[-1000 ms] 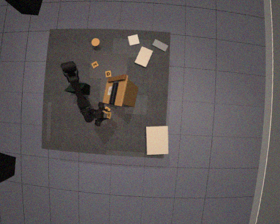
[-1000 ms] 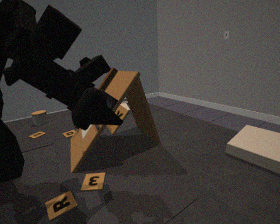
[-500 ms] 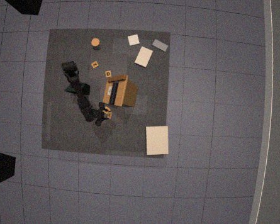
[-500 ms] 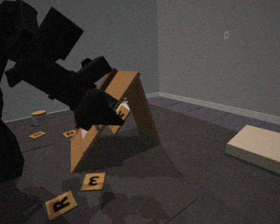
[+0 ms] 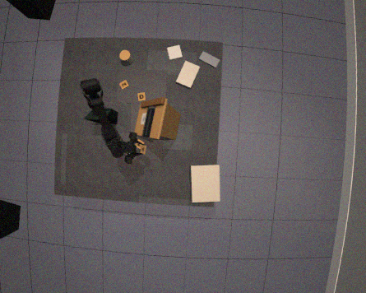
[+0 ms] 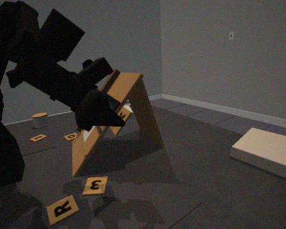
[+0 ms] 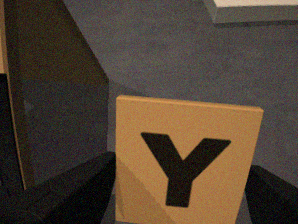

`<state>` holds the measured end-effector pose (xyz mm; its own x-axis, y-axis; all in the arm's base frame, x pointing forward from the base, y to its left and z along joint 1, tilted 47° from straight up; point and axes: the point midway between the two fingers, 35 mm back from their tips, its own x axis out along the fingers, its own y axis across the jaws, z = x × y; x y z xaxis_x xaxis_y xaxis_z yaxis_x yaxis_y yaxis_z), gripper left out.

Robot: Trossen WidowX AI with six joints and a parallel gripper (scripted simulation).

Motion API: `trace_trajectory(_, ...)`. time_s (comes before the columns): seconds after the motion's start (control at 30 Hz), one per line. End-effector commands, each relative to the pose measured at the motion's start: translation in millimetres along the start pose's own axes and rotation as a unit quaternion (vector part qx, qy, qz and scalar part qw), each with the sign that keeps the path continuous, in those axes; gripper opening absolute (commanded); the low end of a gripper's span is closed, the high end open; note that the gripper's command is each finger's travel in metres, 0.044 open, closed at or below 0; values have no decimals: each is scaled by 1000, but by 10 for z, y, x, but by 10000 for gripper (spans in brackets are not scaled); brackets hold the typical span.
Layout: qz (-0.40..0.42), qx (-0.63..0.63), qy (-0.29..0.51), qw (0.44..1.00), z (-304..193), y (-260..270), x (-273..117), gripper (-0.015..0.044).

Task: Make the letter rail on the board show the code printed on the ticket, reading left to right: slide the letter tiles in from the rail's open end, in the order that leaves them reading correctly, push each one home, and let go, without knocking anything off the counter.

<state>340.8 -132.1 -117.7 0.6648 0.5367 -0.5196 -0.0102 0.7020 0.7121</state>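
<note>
My gripper (image 5: 138, 147) (image 6: 121, 115) (image 7: 181, 168) is shut on the Y tile (image 6: 126, 112) (image 7: 187, 117), held upright in the wrist view, off the board's open-end side. The sloped board (image 5: 159, 123) (image 6: 81, 162) (image 7: 2, 40) carries the dark letter rail (image 5: 149, 122); no tile can be made out in it, and my gripper hides much of it in the exterior view. The white ticket (image 5: 143, 118) is below the rail, its print unreadable. The E tile (image 6: 94, 186) and R tile (image 6: 62, 209) lie near the board's foot. The D tile (image 5: 141, 96) (image 6: 71, 136) and another tile (image 5: 123, 85) (image 6: 38, 137) lie beyond.
A large pale box (image 5: 205, 183) (image 6: 270, 148) stands near the counter's corner. A round orange-topped can (image 5: 125, 55) (image 6: 40, 119) stands behind the far tiles. Two pale boxes (image 5: 174, 52) (image 5: 187, 74) and a grey block (image 5: 210, 59) lie on the board's far side.
</note>
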Motion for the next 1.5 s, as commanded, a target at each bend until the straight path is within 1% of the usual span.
trace_trajectory(0.0,-3,0,0,1000,7,18,-4,0)
trace_trajectory(1.47,-2,1,0,1000,2,239,8,0)
